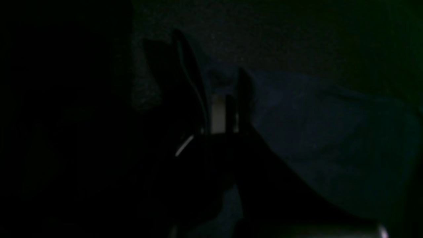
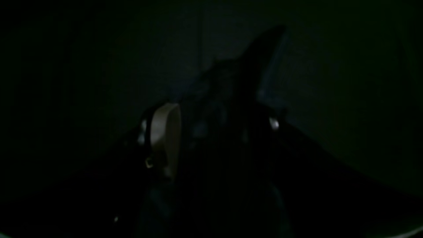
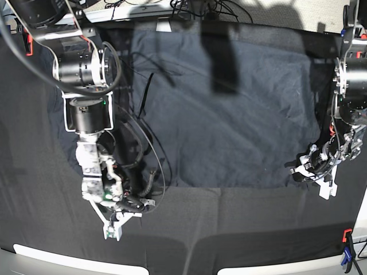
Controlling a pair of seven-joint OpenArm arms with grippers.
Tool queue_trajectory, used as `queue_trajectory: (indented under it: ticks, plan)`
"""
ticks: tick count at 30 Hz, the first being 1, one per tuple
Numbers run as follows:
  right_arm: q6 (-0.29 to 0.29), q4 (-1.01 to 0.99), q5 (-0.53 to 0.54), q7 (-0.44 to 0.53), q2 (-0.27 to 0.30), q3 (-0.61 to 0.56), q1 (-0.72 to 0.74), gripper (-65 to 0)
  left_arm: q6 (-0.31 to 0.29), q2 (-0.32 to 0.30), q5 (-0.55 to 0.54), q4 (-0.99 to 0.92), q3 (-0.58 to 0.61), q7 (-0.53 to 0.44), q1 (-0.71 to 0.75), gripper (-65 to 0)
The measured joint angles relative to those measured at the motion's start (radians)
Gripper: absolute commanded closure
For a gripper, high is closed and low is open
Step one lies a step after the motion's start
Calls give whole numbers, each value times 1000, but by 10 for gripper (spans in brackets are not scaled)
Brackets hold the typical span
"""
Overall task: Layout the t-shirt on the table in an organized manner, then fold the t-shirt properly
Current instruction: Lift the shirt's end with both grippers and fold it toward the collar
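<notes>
The dark slate-grey t-shirt [image 3: 229, 114] lies spread flat on the black-covered table [image 3: 258, 229], its lower hem running straight across the middle. My left gripper [image 3: 295, 170] sits at the shirt's lower right corner and is shut on the hem. In the very dark left wrist view, bluish t-shirt [image 1: 330, 132] fabric runs up to that left gripper [image 1: 214, 76]. My right gripper [image 3: 136, 203] stands open over the shirt's lower left corner. The right wrist view is very dark but shows some shirt fabric.
Black cables [image 3: 143, 149] from the right arm trail over the shirt's left side. A red clamp [image 3: 346, 234] and a blue clamp [image 3: 346, 258] hold the cloth at the front right corner. Another red clamp [image 3: 27, 43] is at the back left.
</notes>
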Motion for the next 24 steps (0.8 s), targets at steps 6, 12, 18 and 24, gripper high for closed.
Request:
queue_trajectory:
  ticks: [6, 12, 18, 24]
  plan:
    - [-60, -2, -16, 18, -3, 0, -2, -316, 0, 0, -3, 2, 0, -3, 4, 0]
    - [-93, -2, -60, 45, -2, 3, -13, -316, -1, 0, -3, 2, 0, -3, 4, 0]
    - [-93, -8, -55, 87, -5, 3, -93, -316, -2, 0, -3, 2, 0, -3, 4, 0]
    - [-93, -6, -26, 89, -6, 3, -74, -316, -2, 0, -3, 2, 0, -3, 4, 0]
